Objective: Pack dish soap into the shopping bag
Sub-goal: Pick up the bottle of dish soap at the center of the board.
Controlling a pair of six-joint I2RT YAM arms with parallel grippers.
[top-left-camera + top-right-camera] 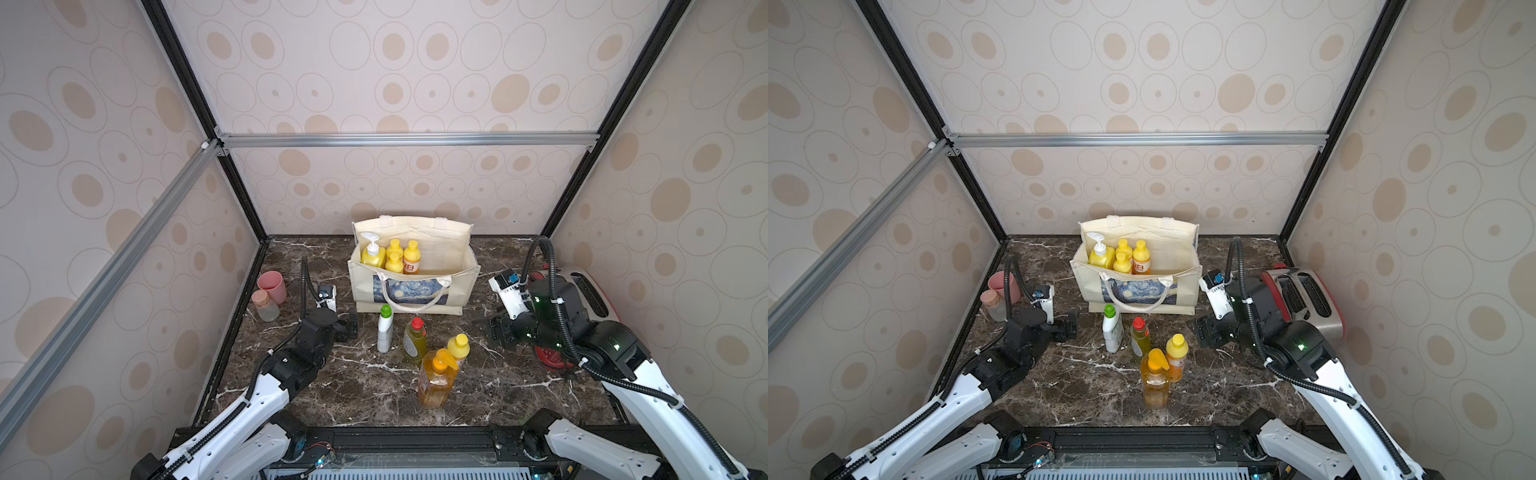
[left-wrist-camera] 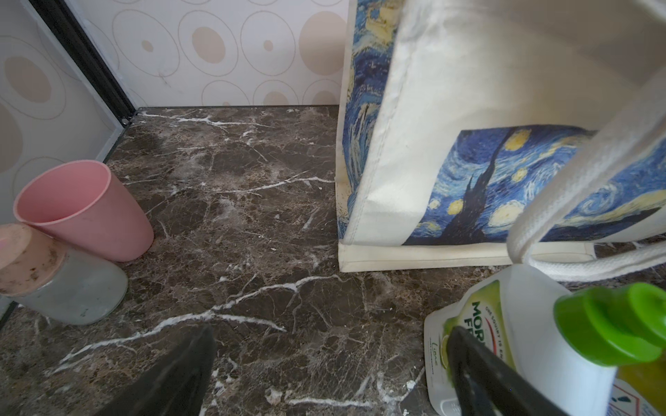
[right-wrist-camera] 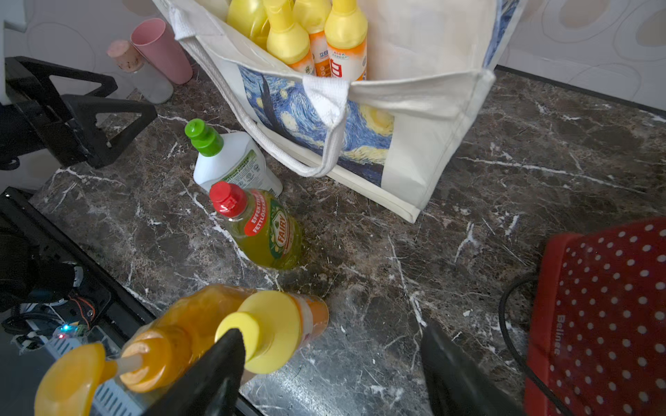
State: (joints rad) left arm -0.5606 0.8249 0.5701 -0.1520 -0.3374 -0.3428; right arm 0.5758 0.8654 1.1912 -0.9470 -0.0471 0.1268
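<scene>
Dish soap (image 1: 414,343): four bottles in the shopping bag (image 1: 453,253), four upright just in front of it.
Left gripper (image 2: 331,331): jaws wide, empty, one finger beside the white green-capped bottle (image 2: 522,299).
Right gripper (image 3: 331,338): spread, empty, by the small yellow-capped bottle (image 3: 274,331).
Risk: a nudge could topple the close-packed bottles, and the drooping rope handle (image 3: 331,144) may snag.
Around: toaster (image 1: 1304,299), pink cup (image 1: 272,286) and cork-stoppered jar (image 1: 266,309) stand aside.

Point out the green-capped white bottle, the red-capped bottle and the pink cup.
green-capped white bottle (image 1: 385,334), in a top view, white body.
red-capped bottle (image 3: 277,230), right wrist view, front label.
pink cup (image 2: 108,227), left wrist view, outer wall.
</scene>
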